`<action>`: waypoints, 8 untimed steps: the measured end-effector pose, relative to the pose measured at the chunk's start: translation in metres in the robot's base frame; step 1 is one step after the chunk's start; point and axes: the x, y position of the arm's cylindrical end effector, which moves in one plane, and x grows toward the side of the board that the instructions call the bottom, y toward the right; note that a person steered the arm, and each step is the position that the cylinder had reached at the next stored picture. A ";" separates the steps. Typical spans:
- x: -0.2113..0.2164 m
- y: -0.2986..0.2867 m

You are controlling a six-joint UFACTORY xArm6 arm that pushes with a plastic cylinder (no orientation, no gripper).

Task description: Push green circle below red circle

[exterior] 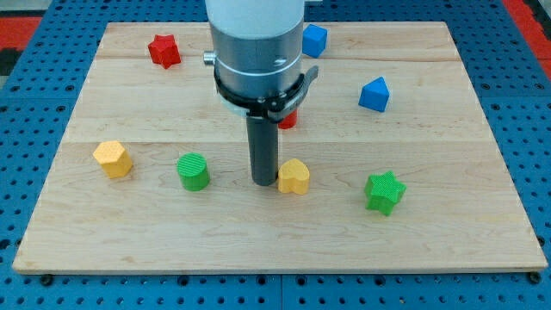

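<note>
The green circle [194, 170] stands on the wooden board at lower left of centre. The red circle [287, 119] is mostly hidden behind the arm's grey body; only a small red part shows near the board's centre. My tip [263, 182] rests on the board between the green circle and the yellow heart [294, 176]. It is right beside the heart's left side and well to the right of the green circle.
A red star [164, 50] lies at top left. A blue cube [314, 40] lies at top centre and a blue block [374, 95] at right. A yellow hexagon [113, 158] lies at left and a green star [384, 191] at lower right. The board's front edge [275, 269] runs below.
</note>
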 end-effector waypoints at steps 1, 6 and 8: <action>0.015 0.056; 0.042 -0.130; -0.013 -0.148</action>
